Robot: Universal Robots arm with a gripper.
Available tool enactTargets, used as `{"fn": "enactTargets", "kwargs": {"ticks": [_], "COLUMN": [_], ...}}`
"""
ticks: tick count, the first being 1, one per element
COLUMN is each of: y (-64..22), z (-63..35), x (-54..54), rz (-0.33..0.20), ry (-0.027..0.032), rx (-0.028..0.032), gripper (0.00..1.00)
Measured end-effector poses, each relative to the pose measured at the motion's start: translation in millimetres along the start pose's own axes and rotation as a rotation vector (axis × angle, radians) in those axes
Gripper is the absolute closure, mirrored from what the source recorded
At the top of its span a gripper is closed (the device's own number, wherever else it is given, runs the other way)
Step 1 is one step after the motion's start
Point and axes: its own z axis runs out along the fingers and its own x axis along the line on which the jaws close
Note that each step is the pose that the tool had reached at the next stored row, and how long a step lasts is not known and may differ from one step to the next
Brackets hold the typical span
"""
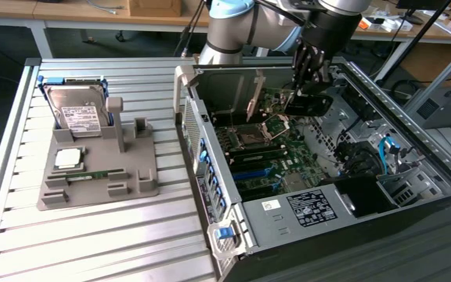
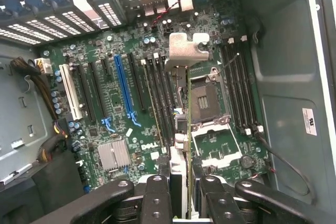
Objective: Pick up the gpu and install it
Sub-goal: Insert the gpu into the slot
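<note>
My gripper reaches down into the open computer case and is shut on the gpu, which hangs as a dark block above the green motherboard. In the wrist view the gpu is seen edge-on: a thin green line running away from my gripper, with its silver end bracket at the far end. It hovers over the board between the memory slots and the CPU socket. The blue expansion slot and the black slots beside it lie off to one side of the card.
On the slatted table at the exterior view's left, a grey fixture holds a silver hard drive, a CPU and a RAM stick. The case walls, drive cage and cables ring the motherboard.
</note>
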Motion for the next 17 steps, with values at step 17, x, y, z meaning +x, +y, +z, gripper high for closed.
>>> {"fn": "enactTargets", "kwargs": {"ticks": [17], "y": [0.0], "z": [0.0], "x": [0.0], "rz": [-0.085], "ry": [-0.0015], "rx": [-0.0024], "gripper": [0.73]}}
